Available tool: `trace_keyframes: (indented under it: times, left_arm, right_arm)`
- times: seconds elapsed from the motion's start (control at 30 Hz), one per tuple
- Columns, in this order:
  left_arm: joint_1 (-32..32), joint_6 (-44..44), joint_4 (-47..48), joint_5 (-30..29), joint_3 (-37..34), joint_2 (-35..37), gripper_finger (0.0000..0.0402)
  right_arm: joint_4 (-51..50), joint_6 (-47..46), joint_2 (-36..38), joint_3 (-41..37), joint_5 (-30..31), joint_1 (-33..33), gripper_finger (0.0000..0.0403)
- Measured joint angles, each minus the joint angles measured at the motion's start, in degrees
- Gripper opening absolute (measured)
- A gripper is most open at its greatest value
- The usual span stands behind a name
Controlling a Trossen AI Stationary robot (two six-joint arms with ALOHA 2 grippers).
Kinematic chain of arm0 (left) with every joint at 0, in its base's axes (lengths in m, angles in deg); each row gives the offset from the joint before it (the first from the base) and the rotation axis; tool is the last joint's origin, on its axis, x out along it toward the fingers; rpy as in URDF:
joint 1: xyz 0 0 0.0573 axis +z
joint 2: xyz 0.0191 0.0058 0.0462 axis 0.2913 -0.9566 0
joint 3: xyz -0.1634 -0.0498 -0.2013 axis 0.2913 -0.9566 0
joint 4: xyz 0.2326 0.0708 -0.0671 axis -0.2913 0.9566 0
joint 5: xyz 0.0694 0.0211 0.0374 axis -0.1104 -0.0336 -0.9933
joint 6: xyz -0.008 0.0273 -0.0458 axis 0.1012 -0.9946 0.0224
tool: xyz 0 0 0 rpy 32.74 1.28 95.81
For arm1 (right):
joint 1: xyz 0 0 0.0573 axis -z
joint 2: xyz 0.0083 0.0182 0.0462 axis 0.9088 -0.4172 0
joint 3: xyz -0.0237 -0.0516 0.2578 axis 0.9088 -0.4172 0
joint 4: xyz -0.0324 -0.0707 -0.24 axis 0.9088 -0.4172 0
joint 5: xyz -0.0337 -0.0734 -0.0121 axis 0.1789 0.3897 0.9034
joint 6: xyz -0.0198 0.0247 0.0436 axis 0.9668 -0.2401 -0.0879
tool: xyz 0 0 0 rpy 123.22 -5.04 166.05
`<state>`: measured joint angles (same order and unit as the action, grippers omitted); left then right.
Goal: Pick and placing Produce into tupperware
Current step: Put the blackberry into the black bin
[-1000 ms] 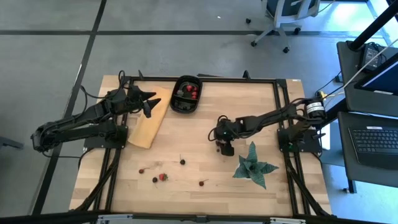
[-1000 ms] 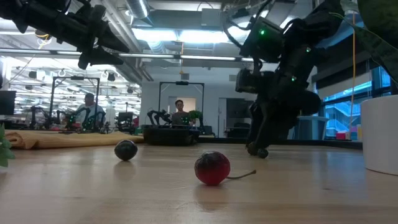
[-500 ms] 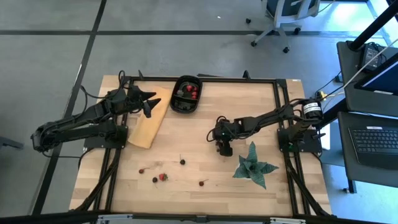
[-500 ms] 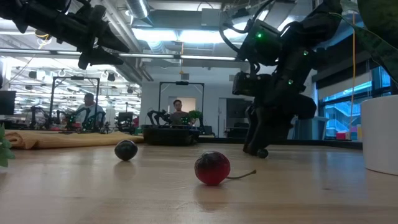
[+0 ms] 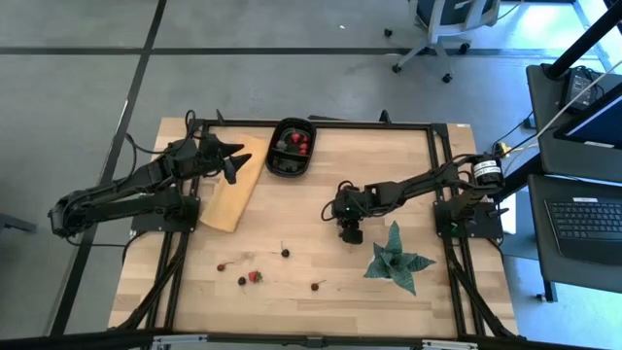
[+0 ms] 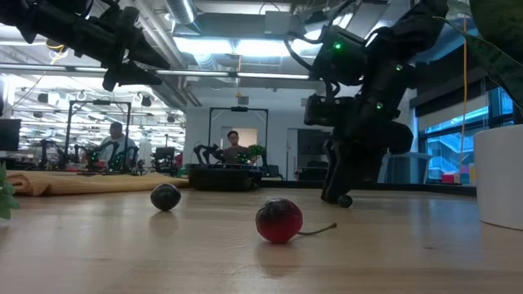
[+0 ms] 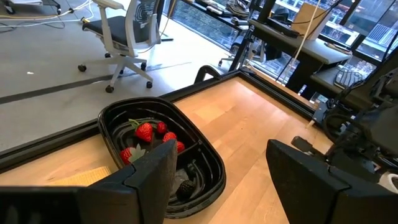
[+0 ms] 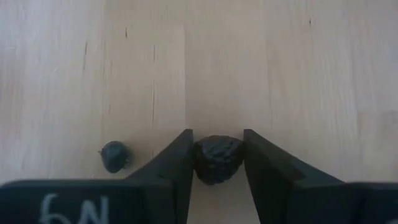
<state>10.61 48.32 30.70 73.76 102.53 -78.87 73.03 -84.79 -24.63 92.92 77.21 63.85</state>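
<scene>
Near the table's front edge, a red cherry (image 6: 279,220) is lying with a dark berry (image 6: 165,197) just behind it; in the high view a strawberry (image 5: 255,276) is sitting there among more berries. Mid-table, beside the green plant (image 5: 397,257), the right gripper (image 8: 217,155) is pressing down, its fingers pinching a dark bumpy berry (image 8: 217,160), another small berry (image 8: 114,155) lying just beside. At the back edge, the tub (image 5: 275,163) is holding strawberries, and the left gripper (image 5: 233,159) is hanging spread over the board (image 5: 226,199).

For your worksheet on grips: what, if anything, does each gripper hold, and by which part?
The right gripper pinches a dark berry by its two sides, down on the table. The left gripper is open, holding nothing.
</scene>
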Motion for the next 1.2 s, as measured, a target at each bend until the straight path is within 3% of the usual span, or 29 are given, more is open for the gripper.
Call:
trace_keyframes:
  times: [0.37, 0.57, 0.73, 0.93, 1.2]
  left_arm:
    - [0.01, 0.0, 0.0, 0.0, 0.0, 0.0, 0.024]
    - [0.02, 0.02, 0.0, 0.0, 0.0, 0.02, 0.024]
    - [0.0, 0.0, -0.01, 0.0, 0.0, 0.0, 0.024]
    - [0.02, 0.17, 0.02, 0.0, 0.0, -0.04, 0.024]
    - [-0.02, 0.28, 0.21, 0.02, 0.0, -0.04, 0.024]
  right_arm:
    - [-15.5, 8.46, -0.28, 17.85, 0.93, 3.8, 0.0121]
    - [-12.2, 13.68, -0.45, 29.84, 1.0, 9.29, 0.012]
    - [-6.78, 12.51, -1.85, 38.76, 1.53, 14.25, 0.012]
    - [-9.27, 11.21, -9.58, 51.81, 1.32, 16.02, 0.012]
    - [-21.37, 11.05, -23.35, 67.15, 1.16, 16.34, 0.012]
